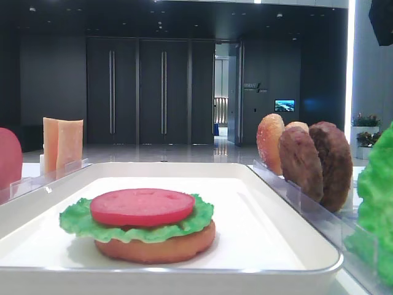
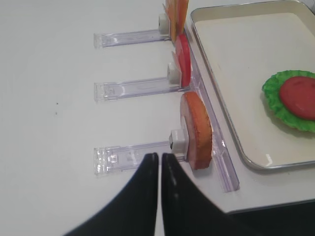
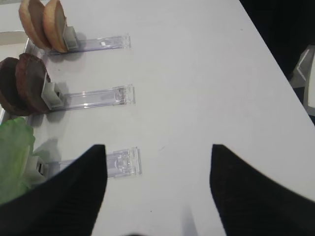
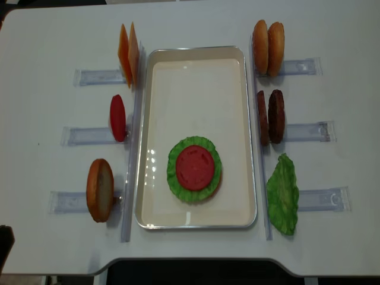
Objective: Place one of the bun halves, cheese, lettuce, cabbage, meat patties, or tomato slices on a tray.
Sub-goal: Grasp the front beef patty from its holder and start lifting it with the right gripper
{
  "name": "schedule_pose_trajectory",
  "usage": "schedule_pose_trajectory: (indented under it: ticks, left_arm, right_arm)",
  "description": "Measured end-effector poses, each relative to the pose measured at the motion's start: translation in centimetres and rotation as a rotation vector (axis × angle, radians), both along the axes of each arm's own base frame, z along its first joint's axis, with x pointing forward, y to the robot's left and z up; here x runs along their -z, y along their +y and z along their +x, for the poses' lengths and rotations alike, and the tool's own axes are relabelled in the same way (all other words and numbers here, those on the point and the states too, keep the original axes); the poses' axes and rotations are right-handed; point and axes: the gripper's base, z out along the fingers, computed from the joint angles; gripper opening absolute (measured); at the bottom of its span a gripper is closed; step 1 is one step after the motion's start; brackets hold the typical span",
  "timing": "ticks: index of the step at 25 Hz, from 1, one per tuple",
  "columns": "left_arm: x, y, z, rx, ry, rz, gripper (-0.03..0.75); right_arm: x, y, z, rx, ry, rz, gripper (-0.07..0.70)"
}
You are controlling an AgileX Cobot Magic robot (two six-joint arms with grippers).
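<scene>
A: What should be fetched next for the stack on the tray (image 4: pixel 196 56)?

B: Probably one of the meat patties (image 4: pixel 276 116), racked upright just right of the tray.

A: How are the fingers set?

B: The right gripper (image 3: pixel 156 189) is spread wide and empty; the left gripper (image 2: pixel 160 169) is pinched narrow, nothing held. The patty should be gripped across its faces and laid centred on the tomato slice (image 4: pixel 195 167).

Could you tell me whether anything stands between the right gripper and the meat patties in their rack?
Nothing visible does. The right gripper hangs open over bare table, and the meat patties stand upright in their clear rack ahead to its left, with the lettuce nearer.
</scene>
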Motion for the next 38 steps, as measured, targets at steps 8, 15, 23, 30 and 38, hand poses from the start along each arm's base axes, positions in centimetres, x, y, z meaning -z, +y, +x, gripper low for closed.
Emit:
schedule_pose_trajectory:
  ticks: [8,15,23,30,38]
  left_arm:
    - [0.0,0.0,0.0,0.0,0.0,0.0,-0.014]
    - [0.0,0.0,0.0,0.0,0.0,0.0,-0.007]
    - [0.0,0.0,0.0,0.0,0.0,0.0,-0.007]
    - [0.0,0.0,0.0,0.0,0.0,0.0,-0.007]
    - [0.0,0.0,0.0,0.0,0.0,0.0,-0.007]
  right_arm:
    - [0.0,0.0,0.0,0.0,0.0,0.0,0.434]
    - [-0.5,-0.1,1.2,0.0,0.067,0.005,0.434]
    - [-2.5,-0.1,6.8,-0.02,0.31,0.071,0.434]
    - [-4.3,-0.5,14.2,-0.077,0.467,0.059,0.434]
    - [-5.3,-1.2,21.4,-0.099,0.478,0.028,0.434]
